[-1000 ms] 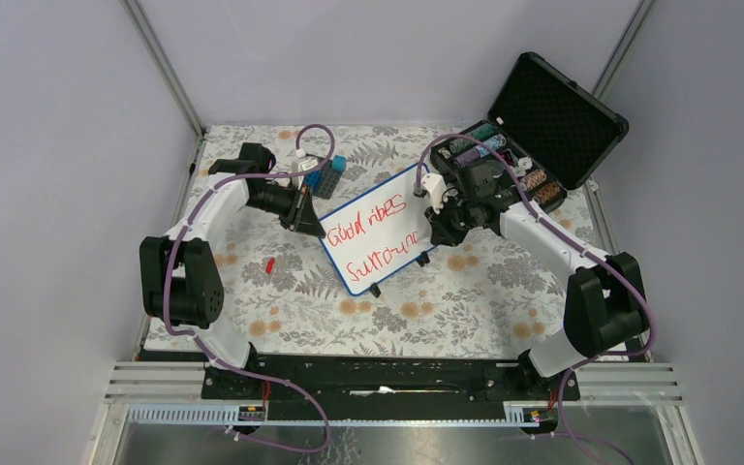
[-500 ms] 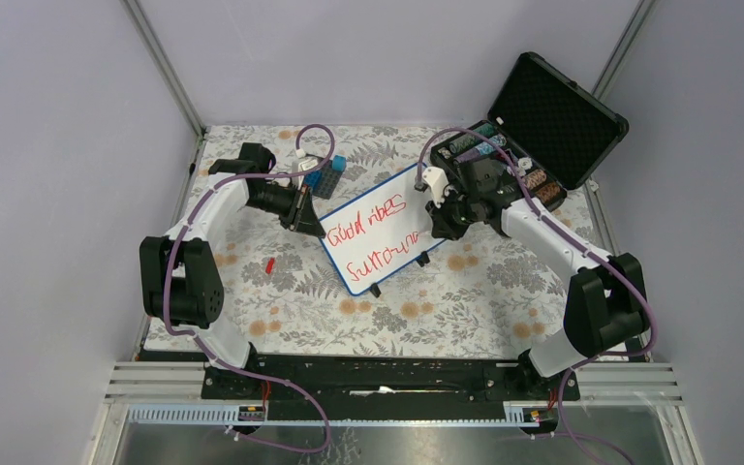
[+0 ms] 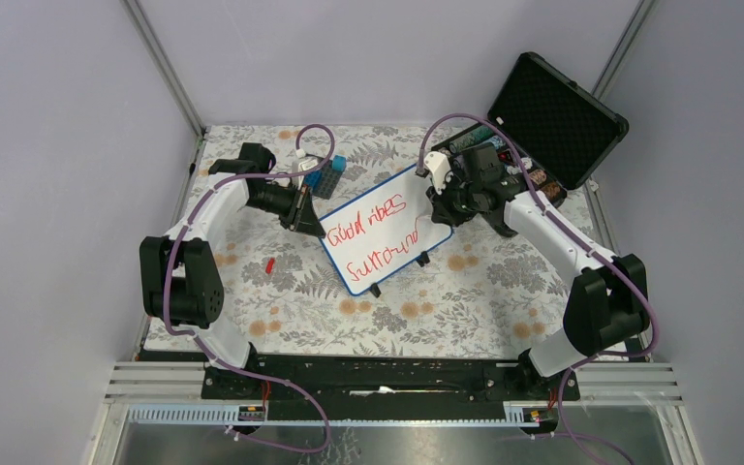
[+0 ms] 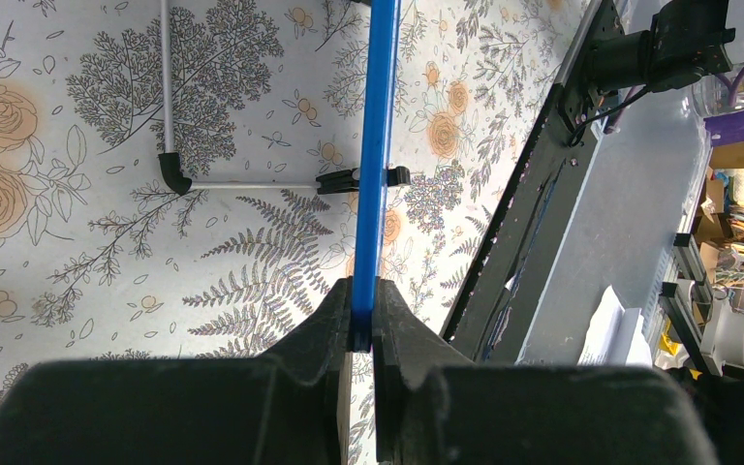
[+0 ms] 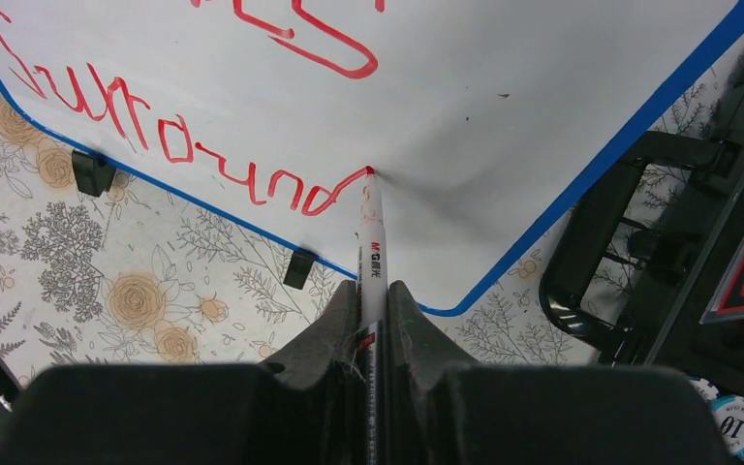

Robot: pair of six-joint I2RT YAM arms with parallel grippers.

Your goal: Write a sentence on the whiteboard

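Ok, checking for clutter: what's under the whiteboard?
Floral tablecloth, two black feet at the lower edge and a white support rod show; the whiteboard covers the rest.

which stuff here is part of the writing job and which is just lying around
In use: whiteboard, sentence, marker, left gripper clamping the whiteboard rim, right gripper holding the marker.
Lying about: open black case with chips, blue block, small red piece.

My gripper [image 5: 370, 295] clamps the marker [image 5: 371, 247], tip at 12 o'clock touching the whiteboard [image 5: 542, 68]. Tip meets the sentence [image 5: 170, 136] at its last red stroke, with the lettering running toward 10 o'clock.
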